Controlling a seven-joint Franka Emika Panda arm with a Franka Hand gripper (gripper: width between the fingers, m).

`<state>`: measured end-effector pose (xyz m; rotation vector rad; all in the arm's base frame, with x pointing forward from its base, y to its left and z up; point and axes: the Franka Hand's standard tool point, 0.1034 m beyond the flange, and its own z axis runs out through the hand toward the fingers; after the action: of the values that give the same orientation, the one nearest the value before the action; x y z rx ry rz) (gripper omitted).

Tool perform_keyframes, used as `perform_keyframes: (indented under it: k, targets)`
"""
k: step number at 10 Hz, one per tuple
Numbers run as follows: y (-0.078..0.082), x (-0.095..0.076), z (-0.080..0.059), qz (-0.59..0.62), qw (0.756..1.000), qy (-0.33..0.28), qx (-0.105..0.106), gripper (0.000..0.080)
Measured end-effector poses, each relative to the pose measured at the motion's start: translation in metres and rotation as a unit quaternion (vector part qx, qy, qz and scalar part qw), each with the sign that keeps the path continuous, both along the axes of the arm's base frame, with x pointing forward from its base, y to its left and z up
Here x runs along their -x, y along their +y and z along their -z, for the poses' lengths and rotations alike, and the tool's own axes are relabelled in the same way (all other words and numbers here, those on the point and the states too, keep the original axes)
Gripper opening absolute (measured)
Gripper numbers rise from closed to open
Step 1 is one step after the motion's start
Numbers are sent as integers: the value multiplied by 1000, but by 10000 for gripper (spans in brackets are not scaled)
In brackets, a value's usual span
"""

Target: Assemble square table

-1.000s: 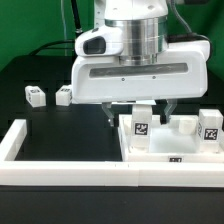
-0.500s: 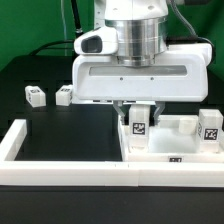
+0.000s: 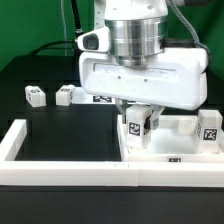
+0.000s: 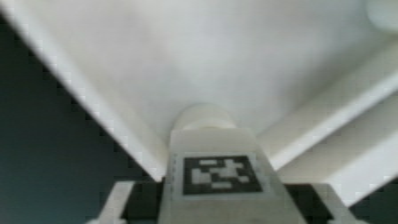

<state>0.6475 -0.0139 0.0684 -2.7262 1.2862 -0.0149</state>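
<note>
My hand [image 3: 138,118] is pinching one small white plastic leg block [image 3: 138,126], with a finger on either side of it. The block carries a black-and-white tag on its face. It stands upright on the part of the square white plastic slab [image 3: 165,148] that lies toward the exterior view's left. In the wrist view the same block [image 4: 217,150] rises between my two dark fingers [image 4: 128,200], its tag facing the camera and the pale slab [image 4: 214,60] blurred behind it.

There is one slab. It has a raised rim and lies on the black desk [image 3: 60,130] at the exterior view's right, just beside the front run of the long white border wall [image 3: 70,176]. I can see one small tag mark [image 3: 176,160] on its near edge.

I count four leg blocks:
- the one in my grip
- a first loose block [image 3: 35,96] on the desk at the exterior view's left, well apart from the slab
- a second loose block [image 3: 66,95] near the first
- a fourth block [image 3: 210,125] standing at the slab's right-hand edge, tag facing forward
</note>
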Motion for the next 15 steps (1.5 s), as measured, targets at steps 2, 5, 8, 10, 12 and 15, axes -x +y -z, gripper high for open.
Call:
perform_keyframes:
  k: [2, 5, 8, 10, 12, 15]
  targets:
    - [4, -3, 0, 150, 988, 14, -29, 285]
    - [0, -13, 1, 353, 931, -4, -89, 285]
    - [2, -13, 1, 212, 976, -21, -54, 471]
    - [14, -13, 1, 29, 999, -33, -8, 612]
    - [11, -13, 1, -42, 998, -42, -1, 646]
    - [8, -15, -1, -233, 970, -60, 33, 649]
